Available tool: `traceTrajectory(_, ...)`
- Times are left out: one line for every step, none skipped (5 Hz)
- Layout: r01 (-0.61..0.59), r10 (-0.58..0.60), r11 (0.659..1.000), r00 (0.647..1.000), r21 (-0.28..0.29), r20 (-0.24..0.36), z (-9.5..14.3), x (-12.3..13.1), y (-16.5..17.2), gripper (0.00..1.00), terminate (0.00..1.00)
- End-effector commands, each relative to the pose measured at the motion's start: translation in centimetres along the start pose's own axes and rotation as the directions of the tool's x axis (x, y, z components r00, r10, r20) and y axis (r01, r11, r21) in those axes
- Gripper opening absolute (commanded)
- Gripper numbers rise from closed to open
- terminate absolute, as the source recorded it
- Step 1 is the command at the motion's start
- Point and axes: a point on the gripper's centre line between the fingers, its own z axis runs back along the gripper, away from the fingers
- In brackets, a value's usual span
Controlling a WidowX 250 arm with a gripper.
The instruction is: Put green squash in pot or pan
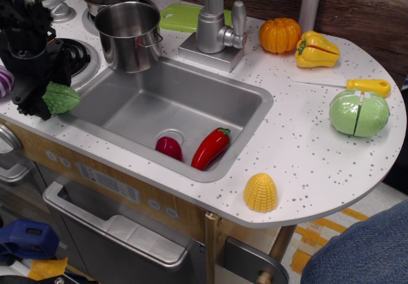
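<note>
Here, green squash (62, 97) partly under claw (39, 96)

All I've got of the arm (25, 23) is matte black, blocky stacked segments with hard edges and a few glossy highlights. Black cabling bunches near the top. The gripper (38, 99) is black too, chunky fingers (29, 102), no markings I can read. Screws too small to make out.

You see a red pepper (211, 148) and a plum (168, 147) in the sink (146, 99); corn (260, 192) sits near, a pumpkin (280, 35) far right on the desk (319, 163).
</note>
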Motion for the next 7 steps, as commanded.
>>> traceTrajectory(-0.041,0.04,0.998,0.999,-0.046,-0.03,0.2,1.2,-0.2,1.0,0.0)
traceTrajectory(0.002,-0.003,0.999,0.999,-0.037,-0.035,0.7,1.3,-0.3,0.0,0.0)
traceTrajectory(0.158,-0.158,0.987,0.987,-0.012,0.032,3.1,1.4,-1.9,0.0,0.0)
traceTrajectory(0.348,-0.346,0.937,0.918,0.025,0.195,7.0,1.4,-4.4,0.0,0.0)
traceTrajectory(0.468,-0.434,0.884,0.816,0.004,0.382,7.4,0.8,-6.6,0.0,0.0)
traceTrajectory(0.581,-0.485,0.814,0.705,-0.029,0.518,7.1,-0.4,-8.7,0.0,0.0)
traceTrajectory(0.677,-0.53,0.733,0.625,-0.061,0.573,6.5,-0.5,-10.8,0.0,0.0)
